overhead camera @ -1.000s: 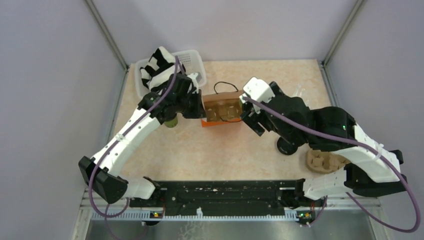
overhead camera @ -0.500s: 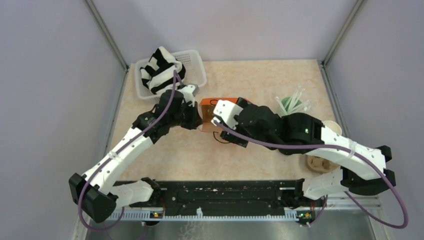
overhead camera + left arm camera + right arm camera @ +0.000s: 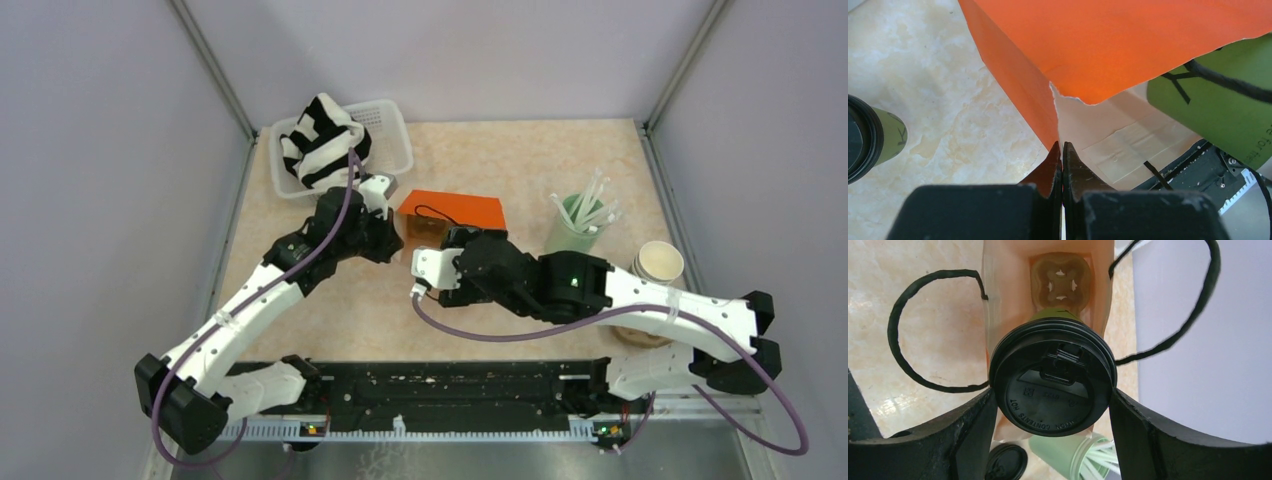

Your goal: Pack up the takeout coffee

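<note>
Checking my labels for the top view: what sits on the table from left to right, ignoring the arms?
From the left: basket → orange bag → straw tumbler → open cup.

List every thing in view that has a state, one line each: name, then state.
Orange paper bag: mouth open, one edge pinched.
Left gripper: shut on the bag's edge.
Dark green paper cup with black plastic lid: lidded, gripped at the bag's mouth.
Right gripper: shut on that cup.
Second lidded green cup: on the table, outside the bag.
Brown cardboard cup carrier: inside the bag, visible slot empty.
</note>
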Action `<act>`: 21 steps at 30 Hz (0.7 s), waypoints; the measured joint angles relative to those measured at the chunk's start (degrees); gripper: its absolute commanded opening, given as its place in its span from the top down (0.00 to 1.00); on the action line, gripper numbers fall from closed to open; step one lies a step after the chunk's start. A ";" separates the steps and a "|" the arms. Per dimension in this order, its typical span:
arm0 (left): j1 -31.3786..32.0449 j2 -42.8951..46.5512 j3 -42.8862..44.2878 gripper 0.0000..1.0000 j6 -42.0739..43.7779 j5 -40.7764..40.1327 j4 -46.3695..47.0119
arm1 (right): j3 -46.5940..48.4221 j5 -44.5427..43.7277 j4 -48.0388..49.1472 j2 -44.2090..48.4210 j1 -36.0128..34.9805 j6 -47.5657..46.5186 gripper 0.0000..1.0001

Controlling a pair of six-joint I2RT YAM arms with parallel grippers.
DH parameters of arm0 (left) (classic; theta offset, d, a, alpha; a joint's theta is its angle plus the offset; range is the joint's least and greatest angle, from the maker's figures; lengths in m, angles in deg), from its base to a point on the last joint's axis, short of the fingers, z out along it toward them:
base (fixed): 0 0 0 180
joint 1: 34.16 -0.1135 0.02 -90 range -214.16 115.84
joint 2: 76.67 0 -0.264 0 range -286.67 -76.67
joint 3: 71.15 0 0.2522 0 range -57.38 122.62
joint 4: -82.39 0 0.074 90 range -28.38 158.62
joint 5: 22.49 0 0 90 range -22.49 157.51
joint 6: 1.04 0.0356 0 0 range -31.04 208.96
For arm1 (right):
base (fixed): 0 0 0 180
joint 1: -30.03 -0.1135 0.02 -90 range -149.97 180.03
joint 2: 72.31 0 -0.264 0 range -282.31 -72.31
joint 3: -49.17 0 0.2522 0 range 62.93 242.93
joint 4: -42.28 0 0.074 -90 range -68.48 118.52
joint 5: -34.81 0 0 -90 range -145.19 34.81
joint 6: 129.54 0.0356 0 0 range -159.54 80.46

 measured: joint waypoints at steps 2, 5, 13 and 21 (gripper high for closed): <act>0.00 0.15 -0.48 1.00 0.07 0.02 0.59 | -0.26 0.31 1.14 -0.61 0.09 -2.10 0.67; 0.00 0.50 -1.33 1.00 0.09 0.11 0.81 | -0.37 1.11 2.97 -1.60 0.87 -4.81 0.67; 0.00 1.11 -1.77 1.00 0.57 0.37 0.90 | -0.35 4.87 6.14 -7.82 4.17 -8.81 0.68; 0.00 1.77 -2.05 1.00 0.76 0.96 0.85 | -0.35 8.41 8.87 -10.84 8.85 -11.41 0.68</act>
